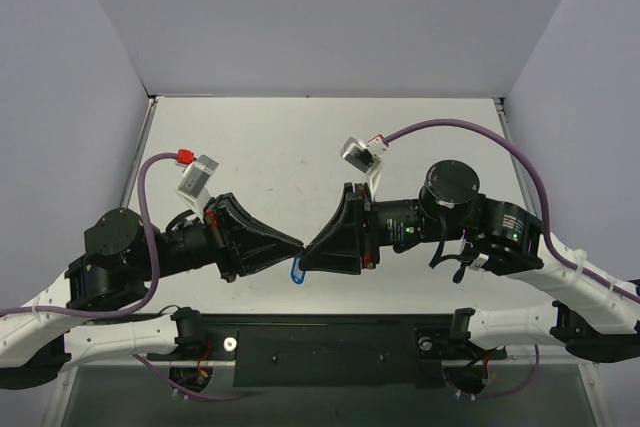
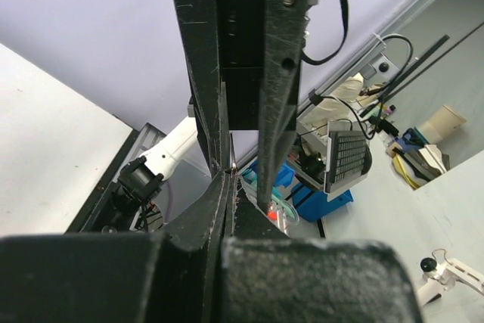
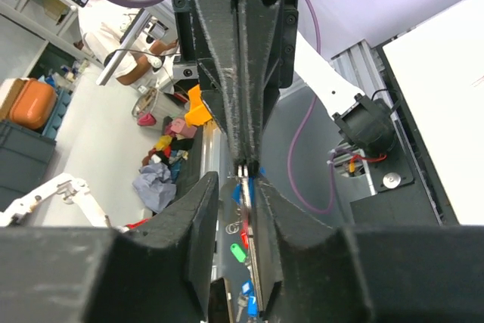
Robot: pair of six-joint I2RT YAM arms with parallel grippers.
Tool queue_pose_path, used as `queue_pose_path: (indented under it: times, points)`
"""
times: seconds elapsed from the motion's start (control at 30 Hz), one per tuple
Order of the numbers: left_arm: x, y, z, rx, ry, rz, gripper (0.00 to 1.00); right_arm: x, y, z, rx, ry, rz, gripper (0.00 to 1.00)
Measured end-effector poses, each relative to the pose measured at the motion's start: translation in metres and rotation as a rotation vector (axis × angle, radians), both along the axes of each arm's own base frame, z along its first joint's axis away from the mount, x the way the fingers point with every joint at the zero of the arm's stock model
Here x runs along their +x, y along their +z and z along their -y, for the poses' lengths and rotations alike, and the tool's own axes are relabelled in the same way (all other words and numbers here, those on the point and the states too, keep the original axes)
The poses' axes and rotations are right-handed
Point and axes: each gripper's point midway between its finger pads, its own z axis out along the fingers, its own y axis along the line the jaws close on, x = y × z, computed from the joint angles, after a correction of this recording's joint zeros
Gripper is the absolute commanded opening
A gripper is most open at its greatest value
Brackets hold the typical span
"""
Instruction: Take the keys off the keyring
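Observation:
Over the table's front edge my two grippers meet tip to tip. My left gripper [image 1: 299, 245] is shut, and a small silver key [image 3: 243, 167] shows pinched at its fingertips [image 3: 240, 141]. The blue key tag [image 1: 296, 271] hangs just below the meeting point; in the right wrist view only a blue sliver of the tag [image 3: 236, 193] shows under the key. My right gripper [image 1: 313, 250] is open, with its jaws on either side of the left gripper's tip and the key. In the left wrist view my left gripper [image 2: 229, 176] sits between the right gripper's fingers [image 2: 276, 111].
The white table [image 1: 300, 147] stretches behind the grippers. A black plate [image 1: 330, 352] lies along the near edge between the arm bases. Past the edge, in the right wrist view, a green tag [image 3: 240, 251] and other blue tags [image 3: 249, 308] lie on a dark surface.

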Motion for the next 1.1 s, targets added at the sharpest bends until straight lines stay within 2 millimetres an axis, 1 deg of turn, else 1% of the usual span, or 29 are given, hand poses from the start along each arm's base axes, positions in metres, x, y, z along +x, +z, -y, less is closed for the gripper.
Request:
queue_pose_path:
  times: [0.07,0.17,0.2,0.3,0.47,0.63,0.93,1.1]
  points:
    - [0.003,-0.002,0.000,0.009,0.016,-0.007,0.00,0.001,0.001,0.000,0.005,-0.003,-0.003,0.35]
    - [0.007,-0.005,0.001,0.018,0.034,-0.014,0.00,0.002,0.003,-0.001,0.012,-0.007,-0.005,0.36]
    - [0.008,-0.005,0.001,0.019,0.042,-0.015,0.00,0.003,0.003,-0.001,0.014,-0.011,-0.006,0.34]
    - [0.011,-0.005,0.000,0.018,0.058,-0.019,0.00,0.008,0.003,0.000,0.021,-0.029,-0.010,0.33]
    - [0.014,-0.004,-0.003,0.014,0.080,-0.022,0.00,0.016,0.002,0.003,0.032,-0.061,-0.020,0.28]
    - [0.016,-0.002,-0.007,0.005,0.096,-0.023,0.00,0.019,0.003,0.005,0.040,-0.080,-0.027,0.21]
    - [0.017,-0.002,-0.007,0.005,0.103,-0.025,0.00,0.023,0.006,0.005,0.052,-0.100,-0.027,0.20]
    - [0.017,-0.003,-0.006,0.011,0.103,-0.026,0.00,0.025,0.006,0.005,0.052,-0.110,-0.028,0.11]
